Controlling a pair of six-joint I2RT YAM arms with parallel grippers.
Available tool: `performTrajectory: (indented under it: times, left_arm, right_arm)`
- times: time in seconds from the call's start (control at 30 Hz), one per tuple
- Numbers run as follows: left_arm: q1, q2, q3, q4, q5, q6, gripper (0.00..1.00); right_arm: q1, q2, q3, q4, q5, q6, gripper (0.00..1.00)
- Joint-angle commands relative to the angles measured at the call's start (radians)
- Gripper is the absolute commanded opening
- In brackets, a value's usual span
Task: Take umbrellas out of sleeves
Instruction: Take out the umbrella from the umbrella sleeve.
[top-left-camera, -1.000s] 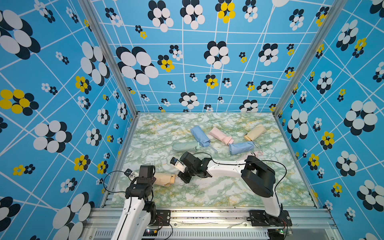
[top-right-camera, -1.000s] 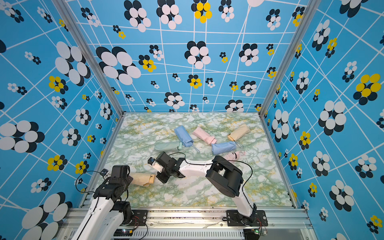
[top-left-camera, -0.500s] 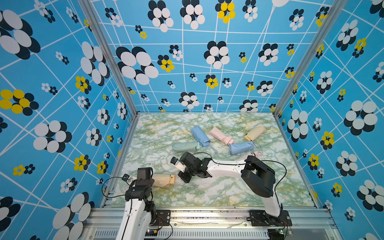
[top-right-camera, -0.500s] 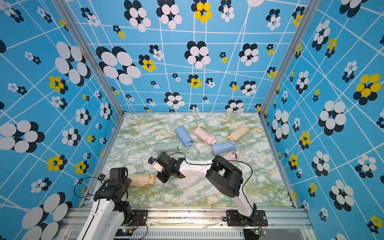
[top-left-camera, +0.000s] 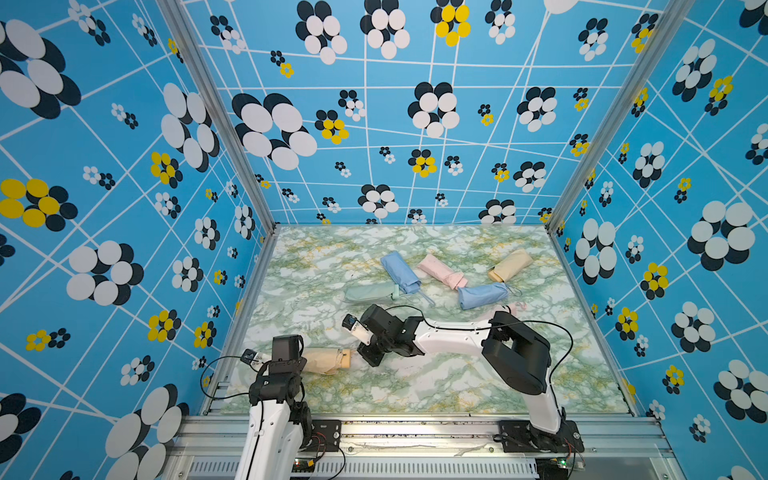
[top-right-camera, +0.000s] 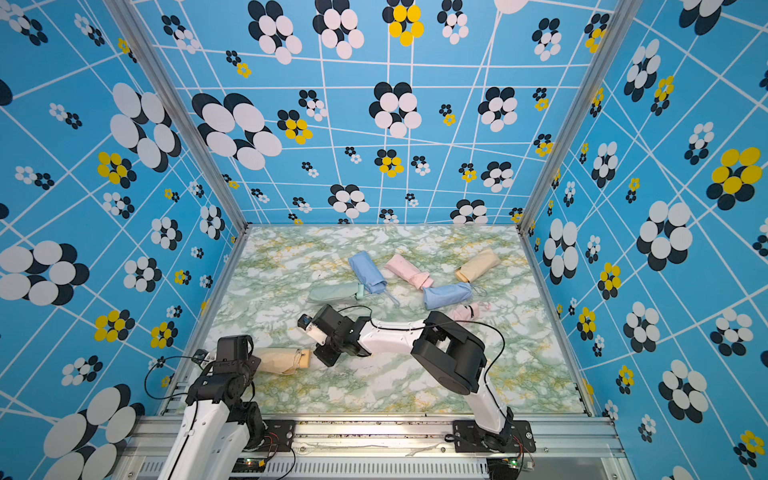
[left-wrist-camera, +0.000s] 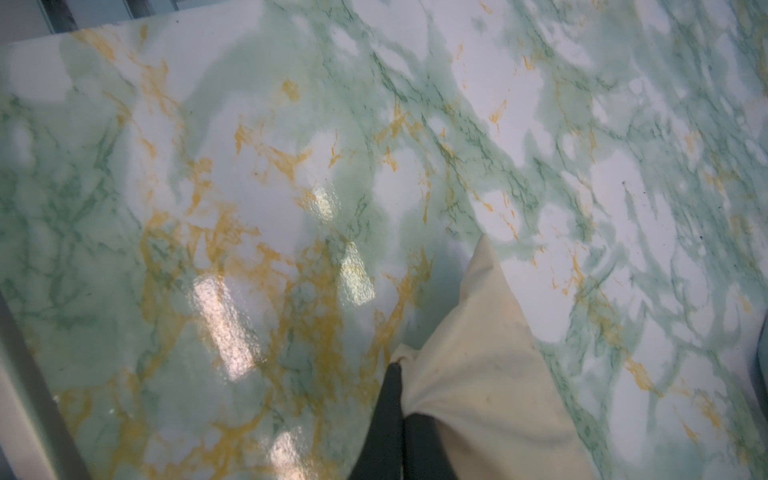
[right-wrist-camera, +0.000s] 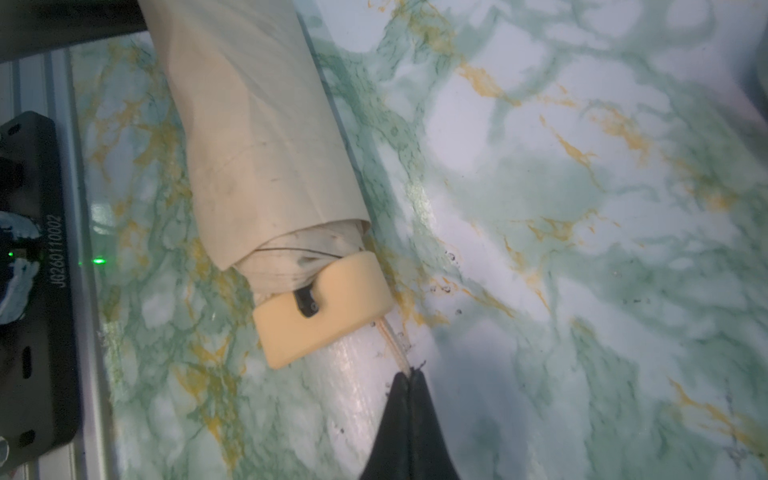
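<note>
Looking down in both top views, the beige sleeve lies near the front-left corner of the table, roughly along the front edge. Its handle pokes out of the open end, toward the middle. The left gripper sits at the sleeve's closed end, and the right gripper is just beside the handle. The other sleeved umbrellas lie clustered toward the back edge, well apart from both grippers; a pink one is partly hidden behind the right arm.

From the left wrist, the left gripper has its fingers pressed together on a bunched corner of the sleeve, and the cloth puckers at the pinch.

From the right wrist, the right gripper nips the thin wrist cord running off the handle. The beige umbrella shows only a little pleated fabric past the sleeve mouth, so it is barely out.

To my eye this is the start of the pull-apart on this first piece. Next, the left should anchor the sleeve while the right draws straight along its length, toward the middle of the table. The pull wants to be steady, since that cord looks easy to lose.
</note>
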Motion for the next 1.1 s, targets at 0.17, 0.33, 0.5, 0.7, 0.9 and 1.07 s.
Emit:
performTrajectory:
  times: [0.17,0.33,0.5,0.7,0.9,1.07]
  left_arm:
    - [0.032,0.012,-0.002,0.004,-0.053,0.015,0.0]
    - [0.041,0.018,-0.006,0.025,-0.048,0.018,0.0]
    - [0.05,0.028,0.0,0.057,-0.042,0.047,0.0]
    - [0.068,0.057,0.009,0.075,-0.029,0.061,0.0]
    - [0.074,0.066,0.009,0.081,-0.028,0.049,0.0]
    - [0.083,0.067,0.015,0.07,-0.032,0.031,0.0]
  right_arm:
    - [0.0,-0.033,-0.041,-0.014,0.04,0.02,0.0]
    - [0.001,-0.04,-0.047,-0.03,0.047,0.021,0.0]
    - [0.001,-0.058,-0.068,-0.035,0.059,0.021,0.0]
    - [0.0,-0.083,-0.095,-0.042,0.075,0.023,0.0]
    - [0.001,-0.098,-0.116,-0.047,0.08,0.025,0.0]
    - [0.001,-0.112,-0.129,-0.045,0.086,0.029,0.0]
